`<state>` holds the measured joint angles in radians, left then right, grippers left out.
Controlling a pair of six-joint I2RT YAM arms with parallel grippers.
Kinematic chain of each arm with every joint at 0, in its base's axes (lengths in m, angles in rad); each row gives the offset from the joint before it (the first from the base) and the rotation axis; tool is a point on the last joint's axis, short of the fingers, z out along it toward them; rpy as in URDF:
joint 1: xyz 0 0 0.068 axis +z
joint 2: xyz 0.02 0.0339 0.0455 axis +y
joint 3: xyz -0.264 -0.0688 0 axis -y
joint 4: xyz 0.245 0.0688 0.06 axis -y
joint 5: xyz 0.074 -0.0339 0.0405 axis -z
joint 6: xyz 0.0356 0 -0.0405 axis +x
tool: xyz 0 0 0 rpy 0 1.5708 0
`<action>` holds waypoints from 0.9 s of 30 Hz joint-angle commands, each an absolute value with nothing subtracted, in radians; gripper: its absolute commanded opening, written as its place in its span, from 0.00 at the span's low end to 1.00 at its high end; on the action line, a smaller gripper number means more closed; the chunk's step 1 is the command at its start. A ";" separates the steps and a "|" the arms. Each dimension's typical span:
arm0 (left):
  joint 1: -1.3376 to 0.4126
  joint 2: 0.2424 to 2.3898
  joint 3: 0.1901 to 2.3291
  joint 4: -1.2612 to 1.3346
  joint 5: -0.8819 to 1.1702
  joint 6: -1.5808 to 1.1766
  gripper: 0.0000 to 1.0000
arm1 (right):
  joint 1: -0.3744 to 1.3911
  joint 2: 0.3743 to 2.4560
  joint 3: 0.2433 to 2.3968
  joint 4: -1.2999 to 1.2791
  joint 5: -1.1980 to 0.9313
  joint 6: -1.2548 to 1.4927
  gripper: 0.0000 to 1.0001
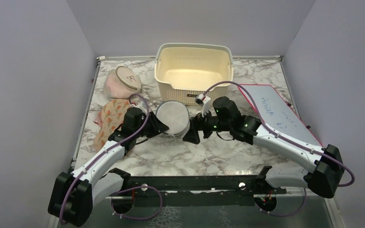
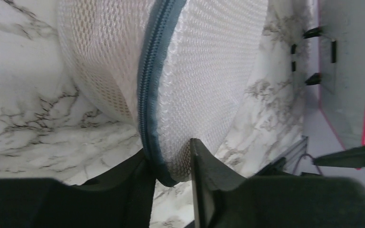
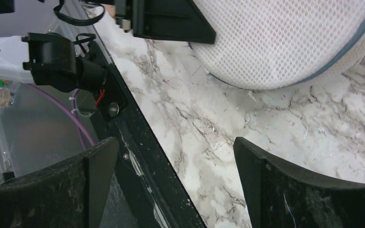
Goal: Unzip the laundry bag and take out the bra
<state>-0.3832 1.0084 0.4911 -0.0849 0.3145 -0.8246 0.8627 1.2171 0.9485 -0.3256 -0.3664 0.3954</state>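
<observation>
Fingers of mine are sitting at both sides of the laundry bag [image 1: 172, 117], which is resting on the marble desk [image 1: 209, 154] just in front of the cream basket [image 1: 193, 71]. My left fingers [image 2: 208, 173] are pinching the bag's near edge. One finger is pressing against the grey zip [image 2: 148, 90] where it is curving round the bottom of the rim. The other is pressing into the white mesh on the far side of that rim, so a narrow fold of zip and mesh is sitting clamped between them. From the top camera, those left fingers are meeting the bag on its left flank.

My right fingers [image 3: 266, 190] are standing spread wide, with bare marble and the desk's black edge rail showing between them. The bag is lying beyond their tips, up and to the right in the right wrist view, near them but apart. In the top camera they are pointing at the bag's lower right side, just beside it.

The bag is showing its round mesh face upward, and the zip is looking closed along the stretch I am seeing. To the left of my left arm a patterned cloth [image 1: 110, 118] is lying on the desk, with a pinkish round bag [image 1: 122, 81] behind it. A grey board with a red edge [image 1: 275, 111] is lying to the right of the basket
</observation>
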 commanded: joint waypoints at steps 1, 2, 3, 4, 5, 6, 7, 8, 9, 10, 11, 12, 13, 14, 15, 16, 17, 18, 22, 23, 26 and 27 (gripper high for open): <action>-0.387 0.965 0.425 0.103 0.406 -1.019 0.20 | 0.869 1.217 0.875 -0.217 -0.332 0.412 0.82; -0.388 0.962 0.419 0.122 0.418 -1.041 0.19 | 0.872 1.222 0.862 -0.198 -0.346 0.415 0.78; -0.388 0.957 0.415 0.132 0.429 -1.059 0.17 | 0.876 1.230 0.850 -0.180 -0.356 0.416 0.76; -0.388 0.953 0.412 0.133 0.434 -1.073 0.15 | 0.882 1.237 0.840 -0.163 -0.355 0.426 0.76; -0.388 0.944 0.408 0.133 0.437 -1.087 0.13 | 0.892 1.246 0.830 -0.146 -0.347 0.433 0.75; -0.388 0.933 0.403 0.133 0.438 -1.101 0.12 | 0.904 1.255 0.822 -0.128 -0.339 0.439 0.74; -0.388 0.921 0.395 0.133 0.437 -1.113 0.11 | 0.914 1.266 0.816 -0.112 -0.332 0.446 0.73; -0.388 0.907 0.388 0.131 0.437 -1.128 0.09 | 0.922 1.280 0.813 -0.099 -0.325 0.450 0.70; -0.388 0.895 0.379 0.132 0.436 -1.144 0.08 | 0.929 1.294 0.815 -0.088 -0.316 0.456 0.68; -0.387 0.882 0.367 0.132 0.437 -1.161 0.07 | 0.936 1.308 0.816 -0.080 -0.310 0.459 0.65; -0.387 0.872 0.355 0.142 0.437 -1.188 0.06 | 0.939 1.323 0.818 -0.069 -0.309 0.462 0.62; -0.387 0.864 0.343 0.159 0.438 -1.208 0.05 | 0.943 1.336 0.820 -0.060 -0.308 0.466 0.58; -0.388 0.857 0.332 0.176 0.441 -1.226 0.04 | 0.944 1.349 0.821 -0.052 -0.302 0.470 0.56; -0.387 0.852 0.320 0.190 0.443 -1.244 0.03 | 0.946 1.357 0.820 -0.040 -0.296 0.472 0.52; -0.388 0.847 0.311 0.203 0.444 -1.258 0.02 | 0.947 1.367 0.819 -0.027 -0.294 0.473 0.48; -0.388 0.842 0.304 0.211 0.445 -1.270 0.02 | 0.947 1.371 0.814 -0.010 -0.294 0.476 0.46; -0.388 0.837 0.300 0.216 0.445 -1.278 0.02 | 0.949 1.373 0.802 0.015 -0.297 0.483 0.45; -0.388 0.830 0.296 0.218 0.444 -1.282 0.01 | 0.949 1.376 0.786 0.044 -0.301 0.494 0.45; -0.388 0.825 0.291 0.218 0.448 -1.293 0.01 | 0.950 1.390 0.716 0.196 -0.316 0.549 0.44; -0.387 0.828 0.288 0.225 0.453 -1.298 0.00 | 0.950 1.399 0.707 0.216 -0.316 0.559 0.44; -0.388 0.838 0.275 0.256 0.470 -1.315 0.00 | 0.949 1.437 0.711 0.230 -0.310 0.559 0.44; -0.387 0.842 0.273 0.261 0.473 -1.316 0.00 | 0.949 1.445 0.714 0.223 -0.295 0.565 0.44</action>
